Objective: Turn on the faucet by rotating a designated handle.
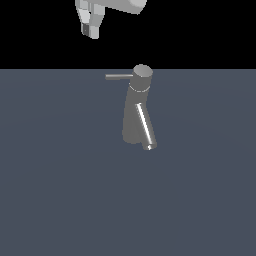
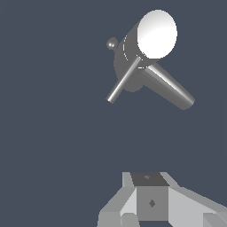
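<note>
The faucet [image 1: 134, 117] is a small dark grey leaning column on the floor, with a round cap [image 1: 142, 71] on top and a shiny slanted spout tube [image 1: 144, 125] down its front. The handle [image 1: 119, 76] is a thin grey rod jutting from the cap toward the exterior view's left. My pale grey gripper [image 1: 91, 32] hangs well above the handle's free end, a little further to the exterior view's left, touching nothing. Its fingers look pressed together and empty. The wrist view shows the cap [image 2: 156, 33], the handle [image 2: 170, 86], the spout [image 2: 124, 80] and my gripper [image 2: 148, 195].
The faucet stands on a flat blue-grey floor [image 1: 60, 190]. The background behind it is black. Nothing else shows in either view, except a small round grey knob beside the faucet's column in the wrist view.
</note>
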Available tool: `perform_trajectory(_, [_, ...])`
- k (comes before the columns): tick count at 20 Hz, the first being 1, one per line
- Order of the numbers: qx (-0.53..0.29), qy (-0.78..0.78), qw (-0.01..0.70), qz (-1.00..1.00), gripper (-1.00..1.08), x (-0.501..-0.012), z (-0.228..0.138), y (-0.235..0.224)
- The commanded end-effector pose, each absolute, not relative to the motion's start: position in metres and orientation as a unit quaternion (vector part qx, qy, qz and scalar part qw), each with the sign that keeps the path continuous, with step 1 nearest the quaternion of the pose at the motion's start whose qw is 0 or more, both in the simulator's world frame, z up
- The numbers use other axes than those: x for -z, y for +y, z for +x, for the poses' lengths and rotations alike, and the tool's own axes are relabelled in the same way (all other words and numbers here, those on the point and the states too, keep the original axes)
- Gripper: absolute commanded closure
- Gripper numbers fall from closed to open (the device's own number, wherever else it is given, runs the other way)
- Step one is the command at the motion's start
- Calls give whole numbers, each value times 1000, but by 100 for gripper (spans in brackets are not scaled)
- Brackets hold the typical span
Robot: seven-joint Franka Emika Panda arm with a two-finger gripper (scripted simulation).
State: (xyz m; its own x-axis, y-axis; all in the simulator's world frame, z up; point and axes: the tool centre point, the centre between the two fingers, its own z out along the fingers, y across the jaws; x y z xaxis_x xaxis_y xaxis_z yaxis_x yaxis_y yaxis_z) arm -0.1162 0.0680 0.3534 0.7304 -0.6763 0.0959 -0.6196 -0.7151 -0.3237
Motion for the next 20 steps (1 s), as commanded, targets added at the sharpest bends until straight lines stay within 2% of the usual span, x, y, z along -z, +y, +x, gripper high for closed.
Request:
perform_trajectory(1, [113, 379, 146, -907, 108, -346, -104, 69])
perform_trajectory(20, [170, 557, 213, -784, 108, -301, -8, 60])
